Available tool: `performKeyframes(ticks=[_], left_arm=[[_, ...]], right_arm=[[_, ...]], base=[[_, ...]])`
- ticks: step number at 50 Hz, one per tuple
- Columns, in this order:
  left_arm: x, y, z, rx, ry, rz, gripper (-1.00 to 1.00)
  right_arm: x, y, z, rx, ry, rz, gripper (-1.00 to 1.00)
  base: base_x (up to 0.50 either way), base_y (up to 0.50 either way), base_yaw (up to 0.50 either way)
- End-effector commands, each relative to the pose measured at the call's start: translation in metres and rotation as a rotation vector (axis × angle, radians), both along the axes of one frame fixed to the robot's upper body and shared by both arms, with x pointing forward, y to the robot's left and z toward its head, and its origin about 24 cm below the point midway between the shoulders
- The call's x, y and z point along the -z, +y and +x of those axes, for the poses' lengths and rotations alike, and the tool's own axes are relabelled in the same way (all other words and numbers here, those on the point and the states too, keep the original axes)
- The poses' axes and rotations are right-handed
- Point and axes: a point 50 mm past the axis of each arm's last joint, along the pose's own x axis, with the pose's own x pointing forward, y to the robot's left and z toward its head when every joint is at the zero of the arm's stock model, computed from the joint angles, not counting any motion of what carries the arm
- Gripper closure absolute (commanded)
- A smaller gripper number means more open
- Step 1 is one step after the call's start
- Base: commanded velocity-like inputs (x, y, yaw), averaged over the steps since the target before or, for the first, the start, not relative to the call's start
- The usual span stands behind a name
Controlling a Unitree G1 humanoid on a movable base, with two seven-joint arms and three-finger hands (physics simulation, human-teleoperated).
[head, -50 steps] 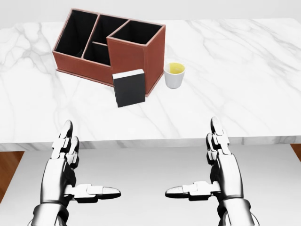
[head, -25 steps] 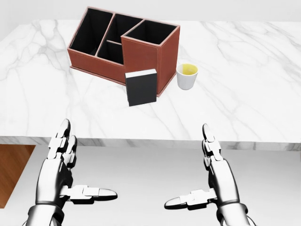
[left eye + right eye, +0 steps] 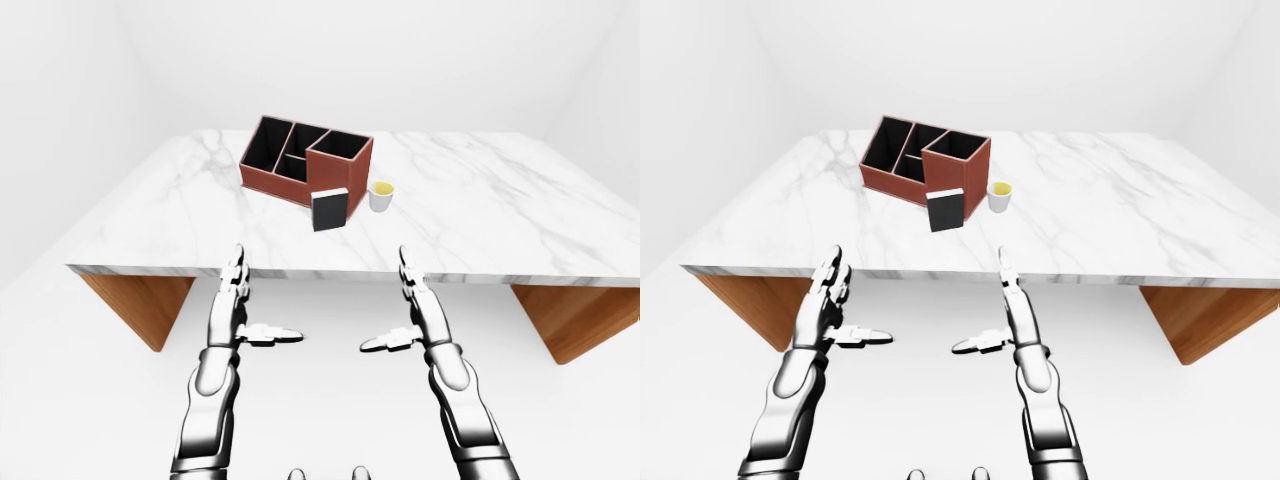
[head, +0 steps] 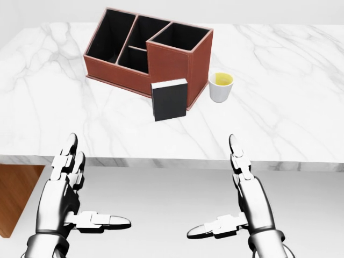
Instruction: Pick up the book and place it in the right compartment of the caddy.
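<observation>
A black book stands upright on the marble table, leaning against the near wall of the reddish-brown caddy. The caddy has several dark compartments; the tall one on the right holds nothing I can see. Both metal hands hover below the table's near edge, well short of the book. My left hand is open, fingers stretched up and thumb pointing right. My right hand is open too, thumb pointing left. Neither holds anything.
A small white cup with yellow contents stands just right of the caddy and the book. The table's near edge runs across the head view above my hands. Wooden supports show under both table ends.
The whole picture has shifted: caddy, book and cup sit further right in the head view, so the camera moved. My hands stay open, low in the view.
</observation>
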Motion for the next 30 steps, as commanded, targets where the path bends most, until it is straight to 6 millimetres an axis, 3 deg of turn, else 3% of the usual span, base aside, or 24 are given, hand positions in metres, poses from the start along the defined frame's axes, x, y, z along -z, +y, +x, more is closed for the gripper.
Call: performKeyframes(ticks=[1,13,30], left_arm=[[-0.003,0.005,-0.001,-0.008,-0.012,0.017,-1.0],[-0.003,0.007,0.001,-0.012,-0.015,0.016,-1.0],[-0.022,0.017,0.008,-0.026,-0.057,0.015,-1.0]], right_arm=[[-0.009,0.005,-0.001,-0.033,-0.037,-0.013,-1.0],[-0.026,0.008,0.0,-0.065,-0.107,-0.047,-1.0],[-0.059,0.011,0.008,-0.104,-0.126,-0.112,-1.0]], base=[[-0.03,0.5,0.0],[-0.03,0.48,0.0],[0.0,0.01,0.0]])
